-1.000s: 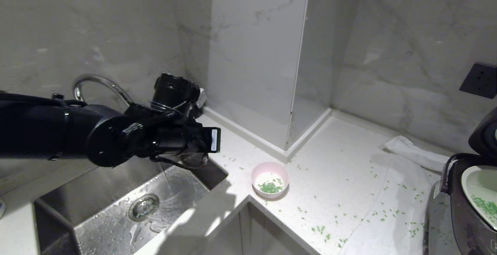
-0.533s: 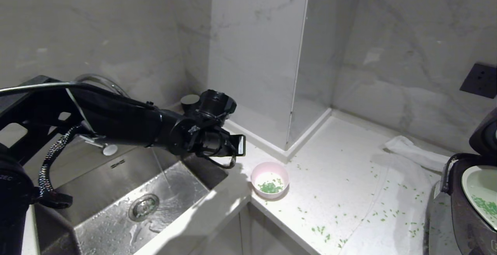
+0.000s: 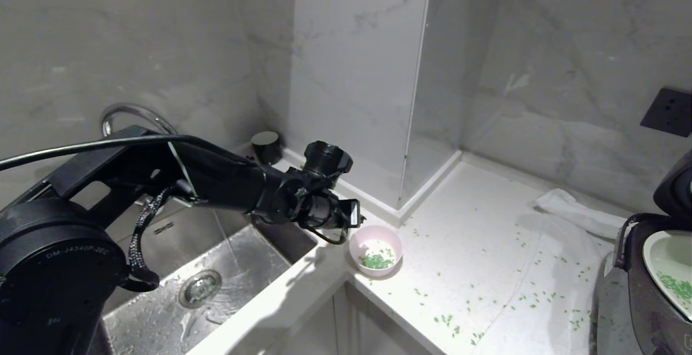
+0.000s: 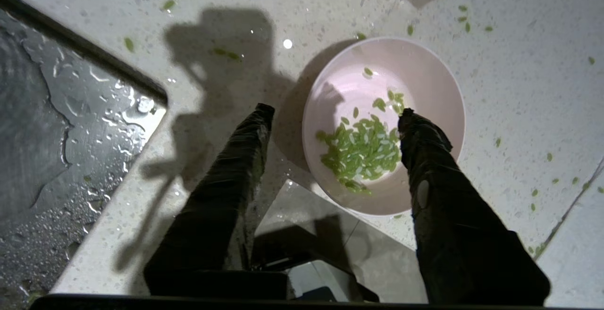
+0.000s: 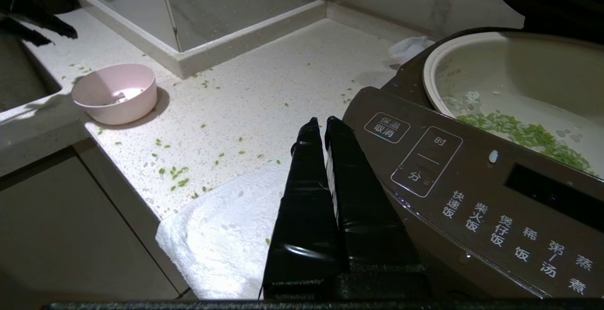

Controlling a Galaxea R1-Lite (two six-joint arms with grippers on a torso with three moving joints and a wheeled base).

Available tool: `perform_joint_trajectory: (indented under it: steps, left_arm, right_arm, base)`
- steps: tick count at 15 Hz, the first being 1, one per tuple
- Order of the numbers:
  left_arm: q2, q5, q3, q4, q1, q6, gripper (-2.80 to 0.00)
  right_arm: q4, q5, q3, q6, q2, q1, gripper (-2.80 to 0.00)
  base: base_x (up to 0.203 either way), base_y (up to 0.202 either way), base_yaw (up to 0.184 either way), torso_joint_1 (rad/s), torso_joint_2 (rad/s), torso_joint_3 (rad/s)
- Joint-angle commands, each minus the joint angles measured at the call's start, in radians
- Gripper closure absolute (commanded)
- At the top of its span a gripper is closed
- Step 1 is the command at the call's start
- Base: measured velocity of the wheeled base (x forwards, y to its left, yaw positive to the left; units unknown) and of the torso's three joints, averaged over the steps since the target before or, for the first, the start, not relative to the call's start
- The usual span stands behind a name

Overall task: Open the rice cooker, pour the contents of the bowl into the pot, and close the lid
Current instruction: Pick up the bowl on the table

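Our left gripper [image 4: 332,114], jaws apart and empty, hovers over the small pale pink round bowl [image 4: 424,79] of green grains [image 4: 361,152]; next we lower and grip its rim; right gripper [image 5: 321,126] closed, idle.

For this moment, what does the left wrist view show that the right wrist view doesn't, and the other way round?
Only the left wrist view: the green grains piled inside the small pale pink bowl, the open left gripper straddling its rim, and the wet steel sink.

Only the right wrist view: the dark brown-grey rice cooker with its button panel, grains in its white inner pot, the shut right gripper, and a white cloth.

Both: the pink bowl on the speckled white counter among scattered grains.
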Motion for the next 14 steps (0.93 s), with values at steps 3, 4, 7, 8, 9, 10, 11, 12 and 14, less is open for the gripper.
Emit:
perform_joint_trajectory:
  steps: [3, 4, 7, 8, 9, 10, 11, 12, 14]
  left_arm:
    - [0.071, 0.001, -0.01, 0.001, -0.006, -0.001, -2.8]
    - [0.089, 0.001, -0.018, 0.006, -0.006, -0.001, -2.8]
    - [0.12, 0.0, -0.029, 0.03, -0.015, 0.005, -2.8]
    - [0.139, 0.001, -0.044, 0.031, -0.016, 0.005, -2.8]
    - [0.161, 0.001, -0.064, 0.032, -0.016, 0.004, -2.8]
    - [0.178, 0.001, -0.086, 0.034, -0.016, 0.003, -2.8]
    - [0.188, 0.001, -0.105, 0.045, -0.015, 0.003, -2.8]
    - [0.201, 0.001, -0.129, 0.066, -0.015, 0.003, -2.8]
    - [0.221, 0.001, -0.16, 0.095, -0.016, 0.003, -2.8]
  right_arm:
    - [0.0, 0.0, 0.0, 0.0, 0.002, 0.0, 0.0]
    - [0.0, 0.0, 0.0, 0.0, 0.002, 0.0, 0.0]
    - [0.0, 0.0, 0.0, -0.002, 0.002, 0.0, 0.0]
    - [0.0, 0.0, 0.0, 0.0, 0.002, 0.0, 0.0]
    - [0.0, 0.0, 0.0, 0.0, 0.002, 0.0, 0.0]
    - [0.0, 0.0, 0.0, -0.002, 0.002, 0.0, 0.0]
    - [0.0, 0.0, 0.0, 0.0, 0.002, 0.0, 0.0]
    - [0.0, 0.0, 0.0, 0.0, 0.002, 0.0, 0.0]
    - [0.0, 0.0, 0.0, -0.002, 0.002, 0.0, 0.0]
  base:
    - [0.0, 0.0, 0.0, 0.0, 0.0, 0.0]
    - [0.0, 0.0, 0.0, 0.0, 0.0, 0.0]
    - [0.0, 0.0, 0.0, 0.0, 0.0, 0.0]
    - [0.0, 0.0, 0.0, 0.0, 0.0, 0.0]
    - [0.0, 0.0, 0.0, 0.0, 0.0, 0.0]
    - [0.0, 0.0, 0.0, 0.0, 0.0, 0.0]
    - [0.0, 0.0, 0.0, 0.0, 0.0, 0.0]
    - [0.0, 0.0, 0.0, 0.0, 0.0, 0.0]
    - [0.0, 0.0, 0.0, 0.0, 0.0, 0.0]
